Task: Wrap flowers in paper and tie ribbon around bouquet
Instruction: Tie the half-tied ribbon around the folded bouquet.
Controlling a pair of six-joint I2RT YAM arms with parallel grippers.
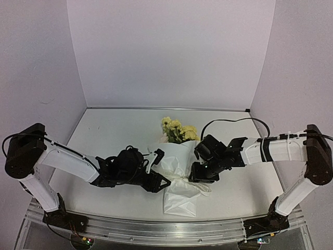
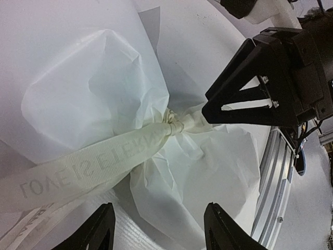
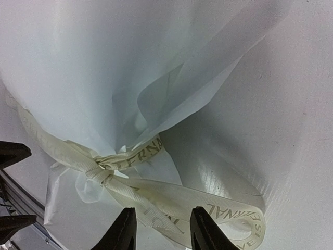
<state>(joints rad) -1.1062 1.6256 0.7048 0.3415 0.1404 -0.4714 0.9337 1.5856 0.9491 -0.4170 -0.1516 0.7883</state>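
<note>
Mid-frame in the top view, the bouquet [image 1: 179, 172] lay wrapped, ribbon [image 2: 104, 161] already knotted. Left gripper [image 2: 158, 205] gaped empty; right gripper [image 3: 162, 211] stood open over a ribbon tail. Tying step, I reckoned: pinch it, pull snug.

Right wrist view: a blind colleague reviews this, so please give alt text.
A narrow cream-white printed fabric ribbon is knotted around gathered thin white crinkly paper. Its loose loop lies just beyond the open black end effector.
</note>
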